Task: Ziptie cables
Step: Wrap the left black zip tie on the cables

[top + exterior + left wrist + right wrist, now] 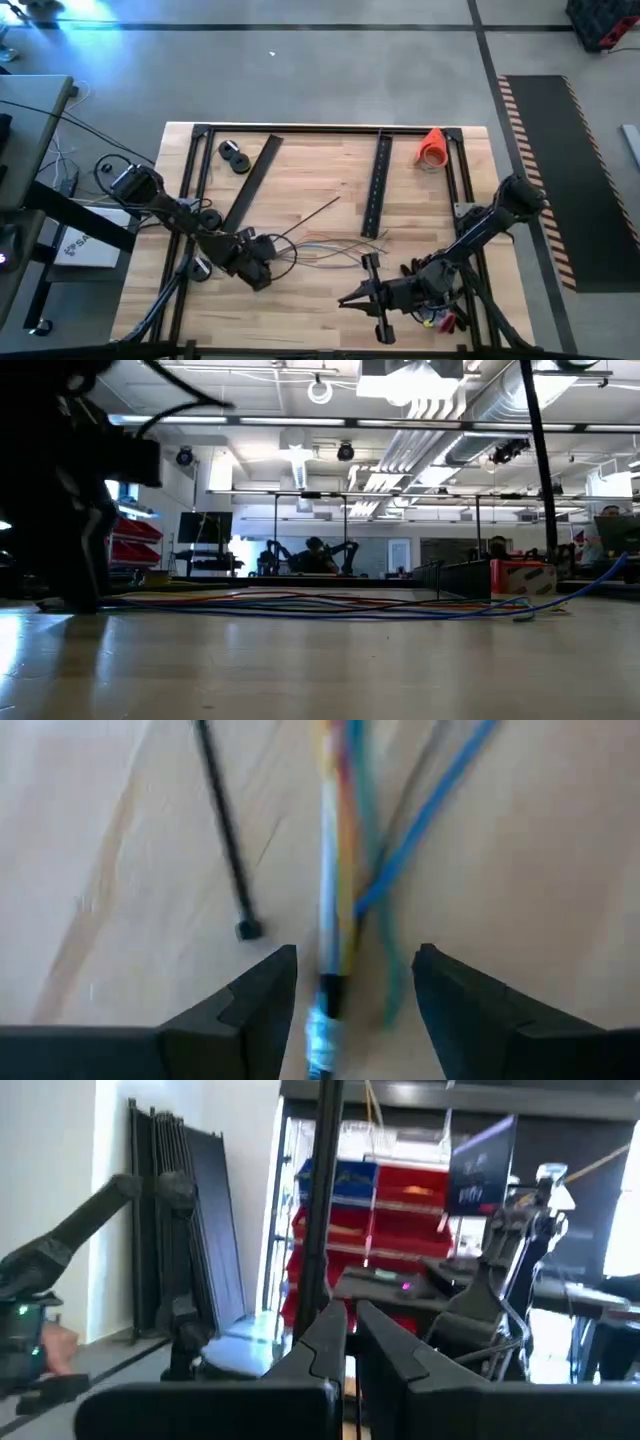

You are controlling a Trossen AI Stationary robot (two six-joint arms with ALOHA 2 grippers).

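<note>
Left gripper point(268, 262) is down low over the wooden table point(300, 310), fingers point(255, 1010) spread apart and straddling the near ends of the cables point(340, 860). That bundle (blue, orange and pale strands, blurred in the wrist view) runs straight out from between the fingers and lies across the table's middle, between the two arms. A thin black zip tie point(225, 830) lies just beside the cables. Over on the other side, the right gripper point(345, 298) holds nothing, fingers point(325, 1335) nearly together.
</note>
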